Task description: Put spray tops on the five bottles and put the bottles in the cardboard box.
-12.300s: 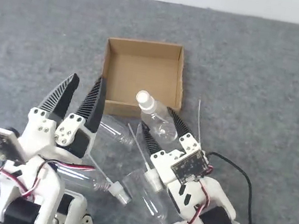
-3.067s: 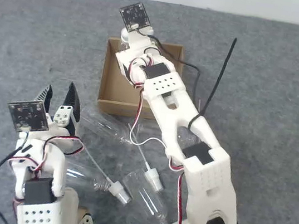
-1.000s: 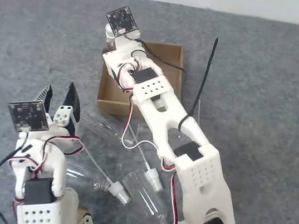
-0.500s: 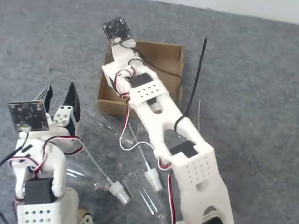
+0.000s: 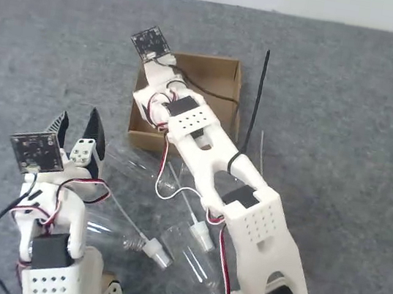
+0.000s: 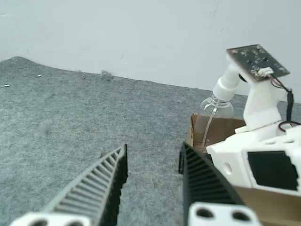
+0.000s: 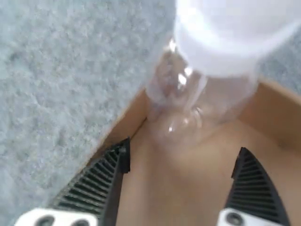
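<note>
My right pincer [image 7: 182, 150] is spread wide over the cardboard box [image 7: 120, 129] and grips nothing. The bottle [image 7: 188, 99] with its white spray top [image 7: 221, 33] stands in the box's corner, just beyond my fingertips. My left pincer [image 6: 153, 149] hangs open and empty above the grey table [image 6: 56, 117], beside the box.

Pretty plain setup here: the tabletop [image 5: 358, 105] is covered in grey, fuzzy carpet-like felt that runs edge to edge. Behind it there's a bare white wall [image 6: 141, 33], meeting the felt along a slightly wavy line. A few specks of lint [image 6: 106, 73] sit near that seam. Lighting looks soft and even.
</note>
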Robot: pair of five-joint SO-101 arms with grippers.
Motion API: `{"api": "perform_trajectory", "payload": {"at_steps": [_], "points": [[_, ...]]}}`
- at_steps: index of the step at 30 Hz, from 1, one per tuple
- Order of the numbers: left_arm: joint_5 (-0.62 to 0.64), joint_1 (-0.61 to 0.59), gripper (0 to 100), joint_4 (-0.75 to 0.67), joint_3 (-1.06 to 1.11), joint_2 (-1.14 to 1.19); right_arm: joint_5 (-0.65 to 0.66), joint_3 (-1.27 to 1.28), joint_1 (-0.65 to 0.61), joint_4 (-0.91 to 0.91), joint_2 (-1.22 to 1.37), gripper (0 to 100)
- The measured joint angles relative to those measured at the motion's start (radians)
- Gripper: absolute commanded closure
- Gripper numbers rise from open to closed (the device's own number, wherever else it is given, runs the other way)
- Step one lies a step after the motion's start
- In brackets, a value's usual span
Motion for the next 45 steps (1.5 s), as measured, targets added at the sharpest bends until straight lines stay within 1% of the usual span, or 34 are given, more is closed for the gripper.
{"api": "perform_trajectory", "payload": {"at_steps": [16,20,28,31,35,40,45], "points": [[0.0,0.0,83,0.0,0.0,0.0,0.0,0.0,0.0,0.278,-0.163,70.9],[0.0,-0.043,83,0.0,0.0,0.0,0.0,0.0,0.0,0.373,-0.218,70.9],[0.0,-0.043,83,-0.002,0.0,0.0,0.0,0.0,0.026,0.552,-0.391,70.9],[0.0,-0.055,83,-0.025,0.0,0.0,0.0,0.0,0.025,0.632,-0.46,70.9],[-0.026,-0.104,83,-0.026,0.003,0.0,0.002,0.0,0.025,0.729,-0.529,70.9],[-0.008,-0.117,83,-0.026,0.089,0.0,0.003,0.0,0.026,0.809,-0.589,70.9],[0.003,-0.137,83,-0.026,0.091,0.0,0.003,0.0,0.04,0.907,-0.64,70.8]]}}
